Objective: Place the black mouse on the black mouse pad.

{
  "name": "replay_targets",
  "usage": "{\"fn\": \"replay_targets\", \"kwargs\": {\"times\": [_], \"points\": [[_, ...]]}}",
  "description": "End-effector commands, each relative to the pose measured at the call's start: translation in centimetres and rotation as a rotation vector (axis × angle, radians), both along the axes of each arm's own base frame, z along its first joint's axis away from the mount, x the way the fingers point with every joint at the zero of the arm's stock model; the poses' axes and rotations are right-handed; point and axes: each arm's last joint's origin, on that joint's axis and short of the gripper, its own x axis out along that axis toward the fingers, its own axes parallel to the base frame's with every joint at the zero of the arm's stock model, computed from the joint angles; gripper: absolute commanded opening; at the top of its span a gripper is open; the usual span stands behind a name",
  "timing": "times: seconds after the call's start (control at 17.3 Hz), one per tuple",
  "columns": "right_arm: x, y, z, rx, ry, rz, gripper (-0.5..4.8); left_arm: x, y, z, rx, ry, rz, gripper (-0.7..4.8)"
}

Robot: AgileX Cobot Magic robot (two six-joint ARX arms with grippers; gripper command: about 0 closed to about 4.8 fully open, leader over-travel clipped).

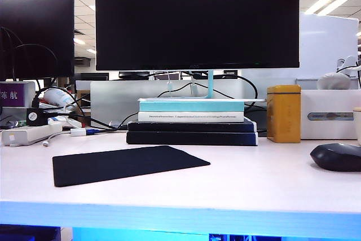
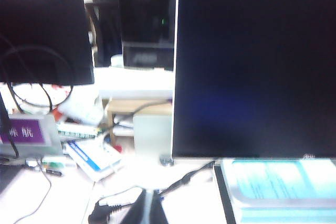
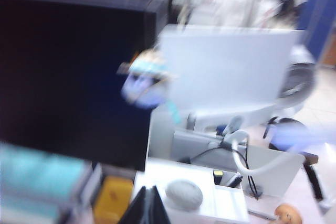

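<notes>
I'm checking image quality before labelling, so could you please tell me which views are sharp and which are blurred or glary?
Exterior view: sharp, black mouse and black mouse pad crisp, blue cast along the desk edge. Left wrist view: soft and overexposed, desk clutter washed out, closed left tool dim. Right wrist view: heavy motion blur, closed right tool smeared.

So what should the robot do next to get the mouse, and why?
Probably bring the shut right gripper down toward the black mouse, opening it. The mouse sits untouched at the table's right edge, far from the black mouse pad. The left gripper is farther away.
</notes>
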Motion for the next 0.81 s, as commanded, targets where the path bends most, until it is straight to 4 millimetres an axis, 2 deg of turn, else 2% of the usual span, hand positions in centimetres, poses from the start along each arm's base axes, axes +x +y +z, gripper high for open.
{"fn": "replay_targets", "kwargs": {"times": [0.06, 0.17, 0.23, 0.35, 0.46, 0.69, 0.81], "points": [[3.4, 0.2, 0.3, -0.143, 0.178, 0.158, -0.02, -0.2, -0.1, 0.3, 0.006, -0.019, -0.009, -0.04], [6.3, 0.3, -1.2, -0.226, 0.338, 0.274, -0.02, -0.2, -0.1, 0.4, 0.012, -0.021, -0.011, -0.04], [7.9, 0.2, -3.0, -0.267, 0.449, 0.303, -0.01, -0.3, -0.1, 0.4, 0.011, -0.024, -0.011, -0.04], [9.3, 0.2, -5.1, -0.297, 0.575, 0.338, -0.02, -0.3, -0.1, 0.4, 0.011, -0.023, -0.011, -0.04], [10.0, 0.3, -6.2, -0.381, 0.626, 0.395, -0.02, -0.3, -0.1, 0.4, 0.011, -0.025, -0.013, -0.04], [11.2, 2.0, -9.4, -0.452, 0.854, 0.492, -0.02, -0.3, -0.3, 1.0, 0.007, -0.076, -0.02, -0.04], [12.5, 2.6, -11.2, -0.474, 0.933, 0.548, 0.02, -0.4, -0.4, 1.2, -0.002, -0.092, -0.023, -0.04]]}}
